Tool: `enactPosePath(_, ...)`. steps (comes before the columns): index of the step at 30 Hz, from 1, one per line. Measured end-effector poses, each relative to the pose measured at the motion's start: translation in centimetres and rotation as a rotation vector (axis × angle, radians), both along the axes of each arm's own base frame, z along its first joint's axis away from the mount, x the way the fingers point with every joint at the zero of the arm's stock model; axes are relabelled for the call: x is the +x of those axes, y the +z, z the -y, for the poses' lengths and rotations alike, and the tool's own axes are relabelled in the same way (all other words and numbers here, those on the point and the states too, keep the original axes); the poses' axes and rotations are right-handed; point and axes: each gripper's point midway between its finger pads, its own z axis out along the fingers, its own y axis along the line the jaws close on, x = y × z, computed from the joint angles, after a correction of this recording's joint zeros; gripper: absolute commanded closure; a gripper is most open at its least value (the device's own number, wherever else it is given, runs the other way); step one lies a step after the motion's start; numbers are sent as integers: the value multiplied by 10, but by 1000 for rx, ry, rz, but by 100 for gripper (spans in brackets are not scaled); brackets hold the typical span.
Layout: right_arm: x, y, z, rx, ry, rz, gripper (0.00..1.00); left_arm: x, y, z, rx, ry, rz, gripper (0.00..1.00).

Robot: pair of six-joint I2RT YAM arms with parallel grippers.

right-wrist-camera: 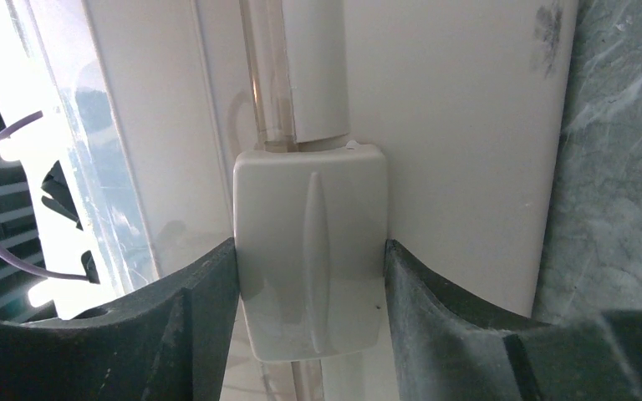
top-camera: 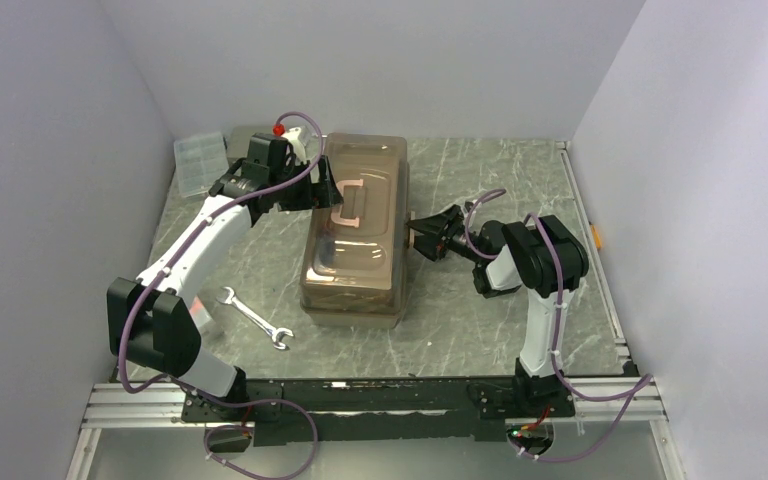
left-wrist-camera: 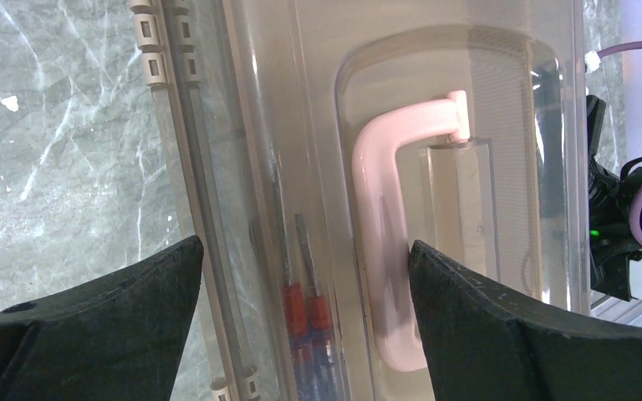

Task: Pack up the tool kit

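From above, the toolbox point(top-camera: 355, 240) lies closed on the tabletop point(top-camera: 460, 330), a wrench point(top-camera: 255, 318) lying beside it. Left wrist: your left fingers point(left-wrist-camera: 92, 317) hang released, the pink handle point(left-wrist-camera: 376, 209) between them. Right wrist: your right fingers point(right-wrist-camera: 443, 326) pinch the latch point(right-wrist-camera: 311, 251); unlatching looks underway, so pull it open next.

Toolbox point(top-camera: 355, 235) sits mid-worktop point(top-camera: 460, 340), lid down, handle point(left-wrist-camera: 378, 209) on top, screwdrivers point(left-wrist-camera: 305, 317) inside just left of it. My left fingers point(left-wrist-camera: 92, 334) hang spread over the lid with the handle between them. My right fingers point(right-wrist-camera: 192, 334) flank the latch point(right-wrist-camera: 309, 251) on the box's right wall, touching both sides. Spanner point(top-camera: 253, 318) lies front-left of the box, organiser box point(top-camera: 200, 162) far-left.
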Motion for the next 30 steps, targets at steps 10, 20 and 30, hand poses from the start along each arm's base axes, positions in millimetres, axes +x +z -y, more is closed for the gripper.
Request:
enactPosePath(10,-1,0,2,-6,-20,3,50,0,1,0,2,-2,3,7)
enactPosePath(20,-2,5,8,-54,-50,40,53,0,1,0,2,-2,3,7)
enactPosePath(30,-1,16,7,-147,-55,108,26,-1,1,0,-1,-7,2,7)
